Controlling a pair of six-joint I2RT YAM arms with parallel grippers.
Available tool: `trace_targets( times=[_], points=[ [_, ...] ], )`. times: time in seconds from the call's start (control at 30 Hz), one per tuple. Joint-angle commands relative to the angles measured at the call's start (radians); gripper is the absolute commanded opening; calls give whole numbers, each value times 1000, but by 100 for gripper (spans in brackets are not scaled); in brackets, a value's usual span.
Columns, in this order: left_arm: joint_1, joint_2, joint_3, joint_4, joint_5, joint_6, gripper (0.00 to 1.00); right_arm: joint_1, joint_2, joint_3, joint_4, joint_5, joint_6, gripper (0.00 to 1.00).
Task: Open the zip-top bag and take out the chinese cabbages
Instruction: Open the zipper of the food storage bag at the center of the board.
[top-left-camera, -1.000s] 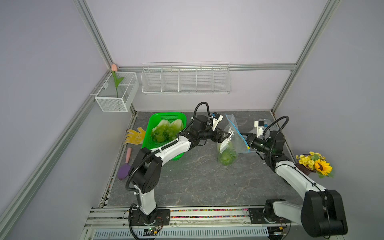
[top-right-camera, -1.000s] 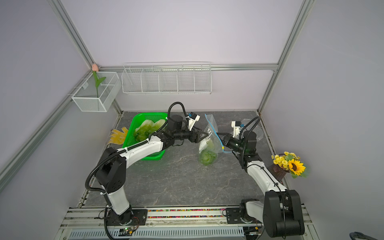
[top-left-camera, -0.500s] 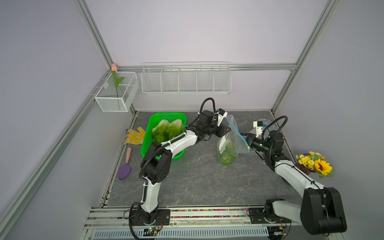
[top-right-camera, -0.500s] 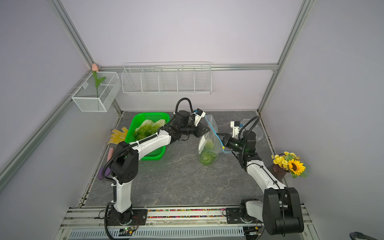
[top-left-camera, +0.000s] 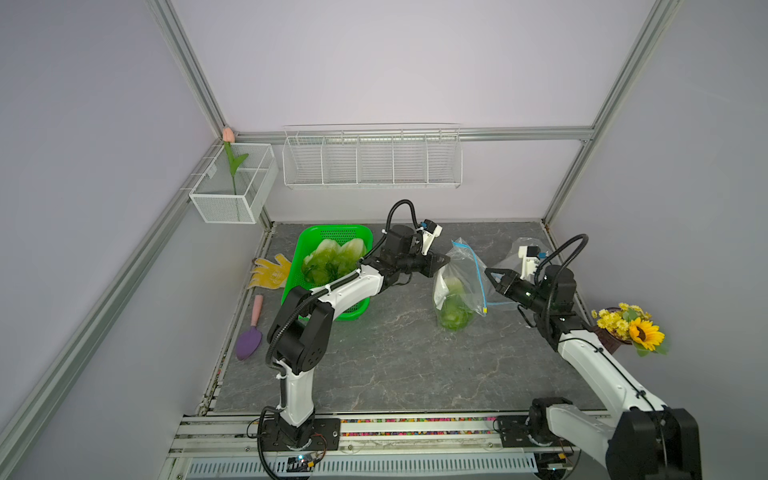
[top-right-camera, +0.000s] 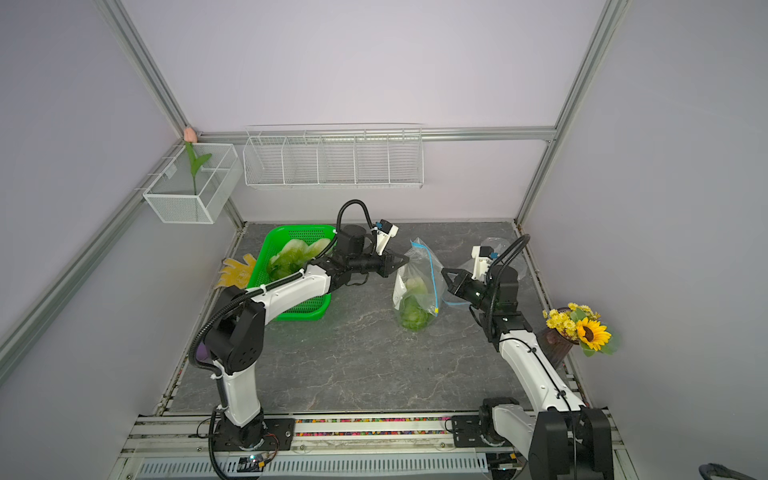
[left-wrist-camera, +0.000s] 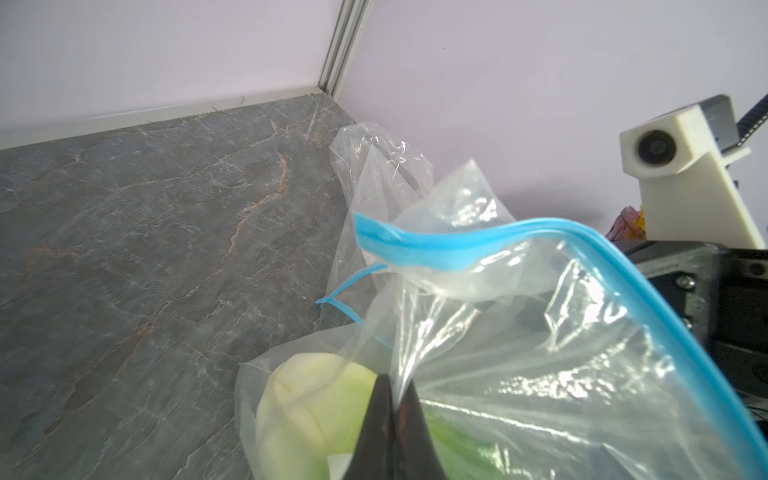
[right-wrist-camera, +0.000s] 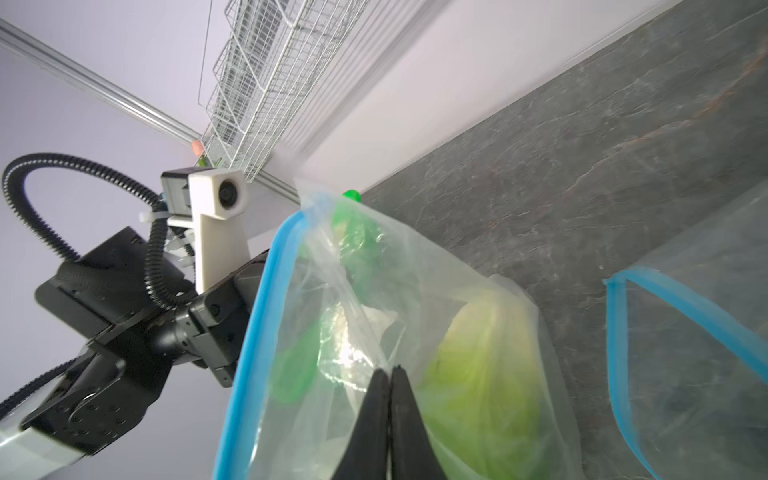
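Bag (top-left-camera: 463, 266): limp, slick film; left gripper (left-wrist-camera: 395, 395) at nine o'clock, right gripper (right-wrist-camera: 390, 374) at three, both pinching it. Cabbages (top-left-camera: 454, 316): light, crushable, perhaps two; I'd take the pale base.

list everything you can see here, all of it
zip-top bag: one, clear with blue zip, mid table, pinched on both sides
chinese cabbages: count unclear, green and pale, inside that bag
loose cabbages: several, green and pale, in the basket
basket: one, green, table's left rear
second bag: one, clear, right rear, looks empty
glove: one, yellow, left of basket
trowel: one, purple with pink handle, left edge
wire rack: one, white, back wall
mesh box: one, white, left wall
tulip: one, pink, in mesh box
sunflower bouquet: one, yellow, right edge
table: one, grey
left gripper: shut on bag
right gripper: shut on bag
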Motion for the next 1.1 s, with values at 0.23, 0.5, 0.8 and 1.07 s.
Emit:
trace_targets(
  times=[0.23,0.5,0.8,1.07],
  points=[
    [73,-118,-135,91,-26,-49,0,-40,-120,-6,-187,247,-96,7],
    [101,-135,-183,118,4,-65,0,-52,-121,6,-192,226,-111,7],
    [102,-124,-163,129,32,-88,0,21,-112,137,-305,201,-298,71],
    [100,-128,-167,134,34,-93,0,266,-28,342,-493,410,-562,80]
  ],
)
